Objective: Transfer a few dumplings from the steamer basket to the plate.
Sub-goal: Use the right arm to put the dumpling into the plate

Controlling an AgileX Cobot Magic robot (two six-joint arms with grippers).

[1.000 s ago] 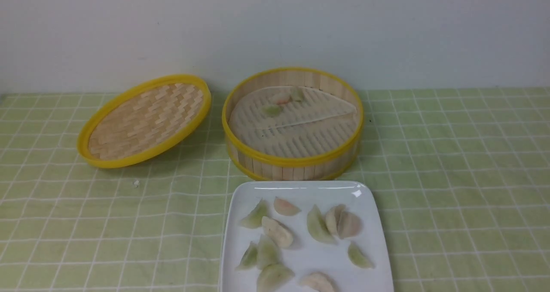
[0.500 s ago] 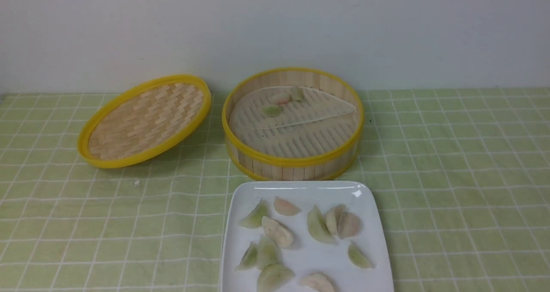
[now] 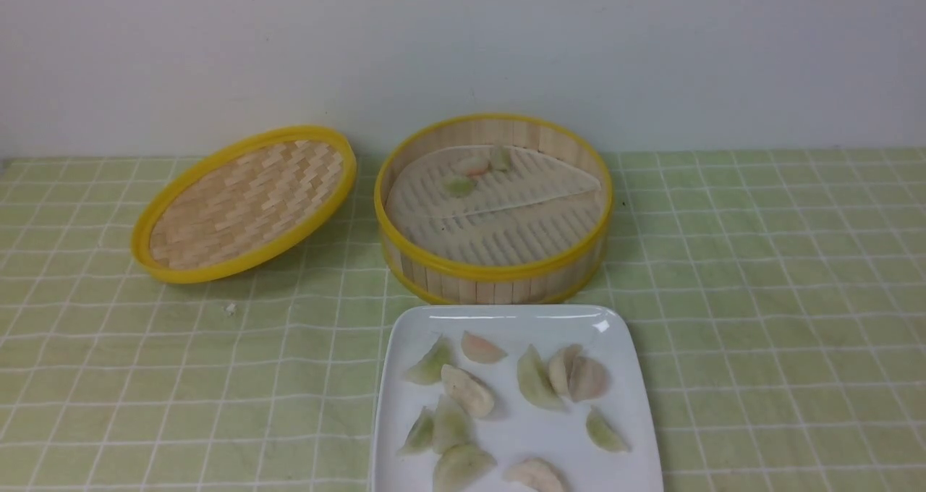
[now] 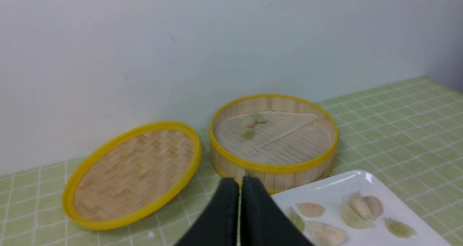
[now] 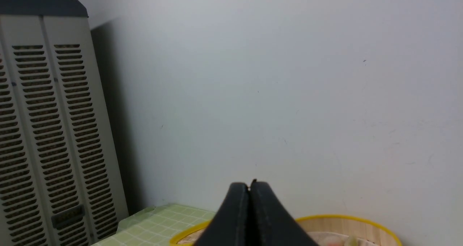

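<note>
Two dumplings (image 3: 463,470) partly off-frame.

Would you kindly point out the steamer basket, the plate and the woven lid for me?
steamer basket (image 3: 499,288), front view, near outer wall.
plate (image 3: 506,317), front view, bare far rim.
woven lid (image 3: 246,202), front view, woven centre.

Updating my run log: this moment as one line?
left gripper shut, empty | right gripper shut, empty | steamer basket: three dumplings | plate: many dumplings | lid off, beside basket
</note>
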